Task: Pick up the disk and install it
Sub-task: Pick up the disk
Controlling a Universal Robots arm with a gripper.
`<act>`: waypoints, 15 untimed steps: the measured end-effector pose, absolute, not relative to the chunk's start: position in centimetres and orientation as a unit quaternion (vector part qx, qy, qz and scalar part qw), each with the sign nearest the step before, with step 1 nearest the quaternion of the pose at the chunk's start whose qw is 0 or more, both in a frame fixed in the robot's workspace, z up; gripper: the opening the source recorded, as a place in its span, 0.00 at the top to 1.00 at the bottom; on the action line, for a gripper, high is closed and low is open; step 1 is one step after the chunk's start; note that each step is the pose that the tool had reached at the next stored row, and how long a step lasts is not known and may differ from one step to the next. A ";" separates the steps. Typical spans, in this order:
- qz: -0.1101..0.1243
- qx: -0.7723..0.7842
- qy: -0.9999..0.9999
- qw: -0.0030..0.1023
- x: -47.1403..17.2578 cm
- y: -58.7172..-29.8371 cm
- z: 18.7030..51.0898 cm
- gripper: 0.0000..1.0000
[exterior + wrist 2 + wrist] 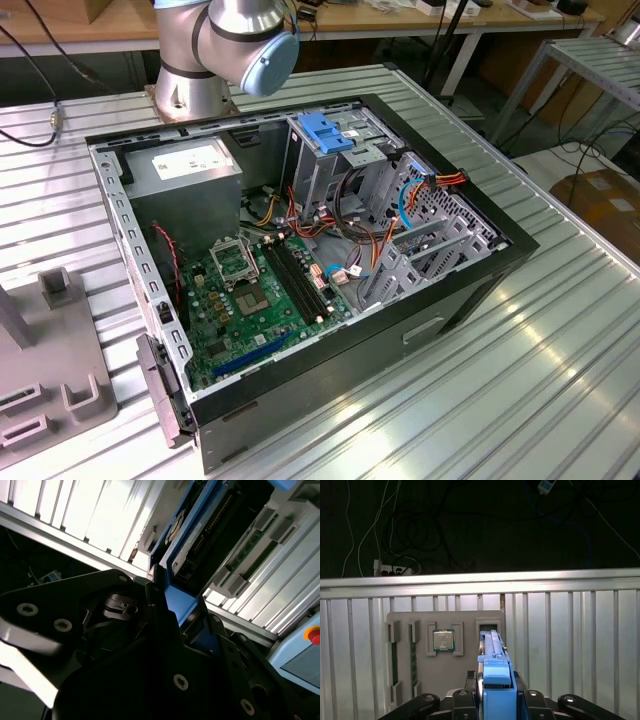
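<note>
Between the tool's (pixel 495 678) black fingers (pixel 470 676) the disk (pixel 492 652) stands on its thin edge, its blue carrier rail (pixel 498 687) uppermost and clamped from both sides. Its long axis runs straight away from the tool toward a rectangular slot (pixel 488 625) in the grey fixture tray (pixel 445 680). The far end overlaps that slot, and I cannot tell whether it sits inside or hangs just above. The tool body hides the near end.

In the second wrist view the tool (pixel 170 605) covers much of the disk (pixel 210 525), leaving the dark body, a label and a strip of blue rail in sight.

On the tray, a processor chip (pixel 443 640) lies in a square pocket beside the slot, and memory sticks (pixel 413 655) lie in narrow grooves further over. The tray rests on the slatted aluminium tabletop (pixel 570 645).

In the exterior view the tray (pixel 50 370) is cut off at the exterior view's left. An open computer case (pixel 460 290) lies on the tabletop (pixel 500 400), holding a motherboard (pixel 250 290) and an upright drive cage (pixel 320 170) topped by a blue latch (pixel 325 132). The arm (pixel 230 40) rises behind the case and is cut off at the frame's upper edge.
</note>
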State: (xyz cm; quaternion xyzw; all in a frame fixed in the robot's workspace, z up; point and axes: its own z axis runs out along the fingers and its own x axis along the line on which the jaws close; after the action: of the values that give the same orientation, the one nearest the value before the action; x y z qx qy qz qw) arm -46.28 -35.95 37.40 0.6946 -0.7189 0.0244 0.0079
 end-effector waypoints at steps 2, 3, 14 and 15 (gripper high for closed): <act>0.024 0.695 -0.719 0.008 -46.3 -36.0 37.4 0.63; 0.024 0.695 -0.719 0.008 -46.3 -36.0 37.4 0.63; 0.024 0.695 -0.719 0.008 -46.3 -36.0 39.9 0.63; 0.024 0.695 -0.719 0.008 -46.3 -36.0 40.2 0.63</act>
State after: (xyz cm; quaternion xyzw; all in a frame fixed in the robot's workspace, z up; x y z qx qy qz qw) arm -46.28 -35.95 40.23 0.6946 -0.7190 0.0244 0.0081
